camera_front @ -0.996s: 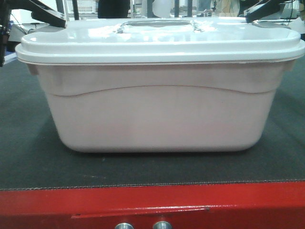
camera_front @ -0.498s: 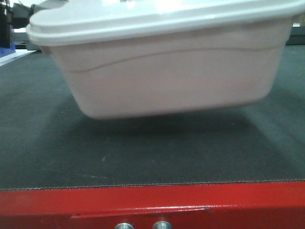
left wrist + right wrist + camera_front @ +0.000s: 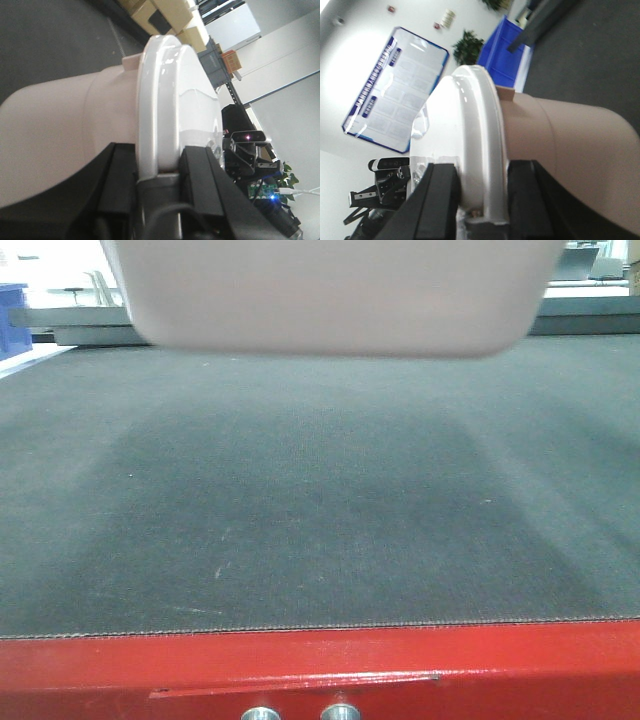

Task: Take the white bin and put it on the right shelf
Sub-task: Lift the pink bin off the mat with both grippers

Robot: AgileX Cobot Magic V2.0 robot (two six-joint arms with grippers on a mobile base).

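The white bin hangs in the air above the dark mat; only its pale pinkish underside shows at the top of the front view. In the left wrist view my left gripper is shut on the white bin, its black fingers clamping the rim and lid edge. On the opposite end my right gripper is shut on the white bin the same way, one black finger on the lid side and the other under the rim. The right shelf is out of view.
A dark mat covers the red table, with the bin's shadow on it. Blue bins stand at the far left and behind the table. Cardboard boxes are stacked in the background.
The bin has risen off the mat, from resting on it to tilted, then level and high enough that only its bottom shows.
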